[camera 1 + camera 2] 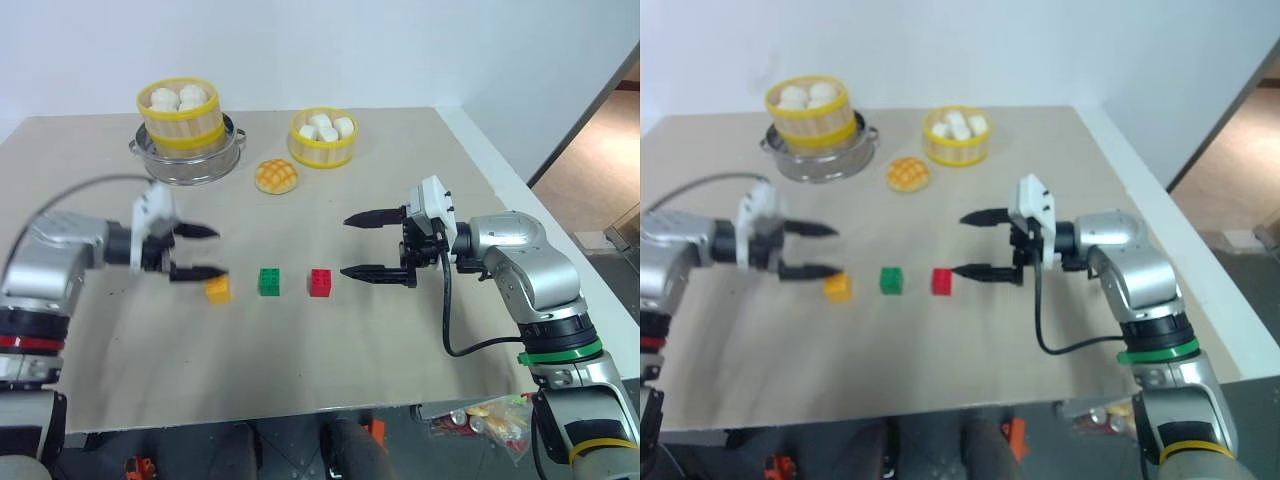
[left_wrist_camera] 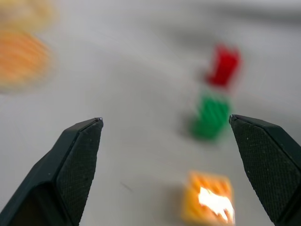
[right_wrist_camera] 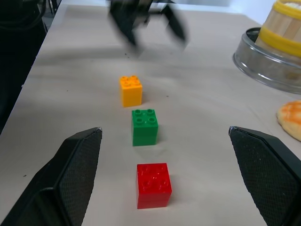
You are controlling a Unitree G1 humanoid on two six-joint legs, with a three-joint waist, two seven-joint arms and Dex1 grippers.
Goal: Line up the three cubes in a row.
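Note:
Three studded cubes stand in one row on the beige table (image 1: pixel 330 350): orange-yellow cube (image 1: pixel 218 290), green cube (image 1: pixel 269 281) and red cube (image 1: pixel 320 282), with small gaps between them. My left gripper (image 1: pixel 205 251) hovers open just above and left of the orange-yellow cube, holding nothing. My right gripper (image 1: pixel 360 246) hangs open to the right of the red cube, empty, fingers pointing left. The right wrist view shows the row as red cube (image 3: pixel 154 184), green cube (image 3: pixel 144 126) and orange-yellow cube (image 3: pixel 131 90), with the left gripper (image 3: pixel 148 23) blurred beyond them.
At the back of the table a yellow steamer basket (image 1: pixel 180 113) with white buns sits in a metal pot (image 1: pixel 188 158). A second bun basket (image 1: pixel 322 137) stands to its right, and a golden crosshatched bun (image 1: pixel 277 177) lies between them. The table's front edge is near.

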